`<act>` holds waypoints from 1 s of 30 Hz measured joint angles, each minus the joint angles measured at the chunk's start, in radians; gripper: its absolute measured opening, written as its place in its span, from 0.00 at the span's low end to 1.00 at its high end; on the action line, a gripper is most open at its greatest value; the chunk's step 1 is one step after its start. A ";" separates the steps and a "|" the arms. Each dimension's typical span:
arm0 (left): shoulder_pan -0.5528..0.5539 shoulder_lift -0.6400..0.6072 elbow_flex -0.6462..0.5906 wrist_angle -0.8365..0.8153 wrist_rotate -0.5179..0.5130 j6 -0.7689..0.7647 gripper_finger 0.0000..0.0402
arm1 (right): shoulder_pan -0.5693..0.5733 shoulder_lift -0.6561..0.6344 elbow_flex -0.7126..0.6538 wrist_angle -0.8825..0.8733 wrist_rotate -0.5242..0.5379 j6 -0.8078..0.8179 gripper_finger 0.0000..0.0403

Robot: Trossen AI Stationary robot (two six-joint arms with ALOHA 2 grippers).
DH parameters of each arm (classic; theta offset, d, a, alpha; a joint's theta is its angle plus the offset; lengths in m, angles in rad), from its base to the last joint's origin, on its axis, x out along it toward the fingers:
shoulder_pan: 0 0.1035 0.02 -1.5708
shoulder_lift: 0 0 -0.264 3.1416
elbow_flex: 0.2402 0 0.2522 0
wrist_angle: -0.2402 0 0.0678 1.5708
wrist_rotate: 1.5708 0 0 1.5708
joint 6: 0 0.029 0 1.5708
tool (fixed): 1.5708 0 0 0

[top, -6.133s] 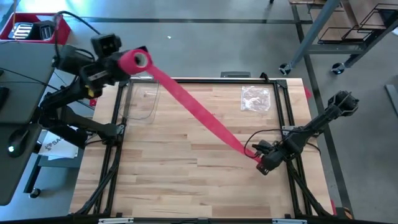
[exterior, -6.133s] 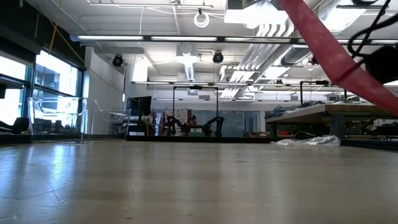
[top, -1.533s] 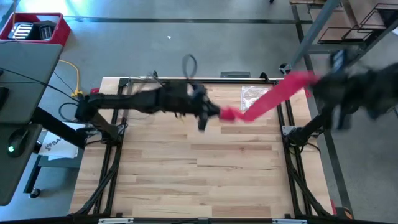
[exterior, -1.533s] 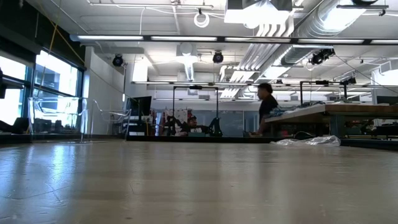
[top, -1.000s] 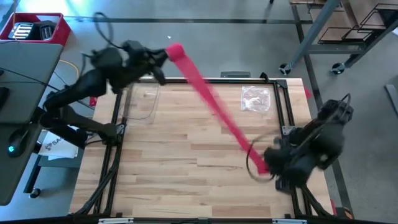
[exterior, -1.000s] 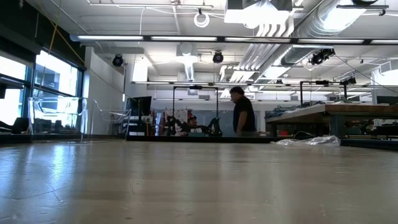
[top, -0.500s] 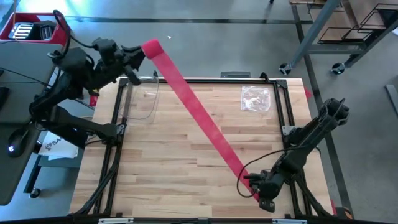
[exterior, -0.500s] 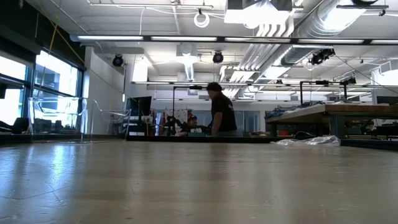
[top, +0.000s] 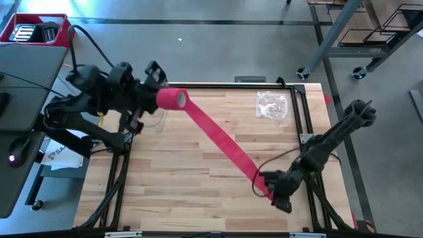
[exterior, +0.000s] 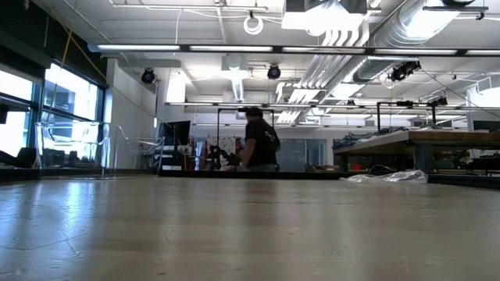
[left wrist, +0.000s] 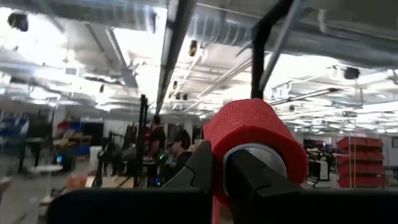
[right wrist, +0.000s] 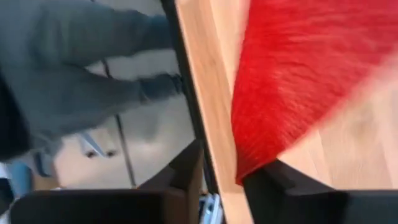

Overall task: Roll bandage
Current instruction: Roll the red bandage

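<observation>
The bandage is a bright red strip, partly wound into a roll [top: 173,99] above the table's far left. My left gripper [top: 158,99] carries that roll [left wrist: 255,142], reaching in from the left. The unwound strip [top: 218,142] runs slanting across the table to my right gripper [top: 269,188], low over the near right. In the right wrist view the strip's end [right wrist: 273,106] lies between the parted fingers of my right gripper [right wrist: 224,186]. Neither gripper nor the bandage shows in the low view. My left gripper's shut fingers [left wrist: 249,180] pinch the roll's wall, one in the roll's open end [left wrist: 256,160] and the other outside the red windings. The roll is lifted clear of the table, with the strip leaving it downward. My right gripper has the strip's end [right wrist: 245,171] beside one finger [right wrist: 280,183]; whether it touches, I cannot tell.
A crinkled clear plastic bag [top: 271,104] lies at the far right, also in the low view [exterior: 388,177]. A clear plastic piece [top: 153,111] sits at the far left. A black frame [top: 305,132] rims the table. A person [exterior: 256,140] walks in the room beyond.
My left gripper has swung the roll from beyond the table's far left corner to over the table's far left part, turning as it went. My right gripper has gone toward the near edge and then back a little, with the strip's end. The person has walked leftward.
</observation>
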 joint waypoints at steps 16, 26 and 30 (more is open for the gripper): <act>0.011 0.059 0.000 0.018 -0.014 0.021 0.04 | -0.166 -0.246 0.411 -0.213 0.493 -0.333 0.40; 0.034 0.072 0.000 0.016 -0.016 0.009 0.04 | -0.266 0.000 0.817 0.196 0.676 -1.061 0.40; 0.044 0.078 0.000 0.015 -0.015 -0.016 0.04 | -0.352 0.116 0.956 0.201 0.605 -1.130 0.42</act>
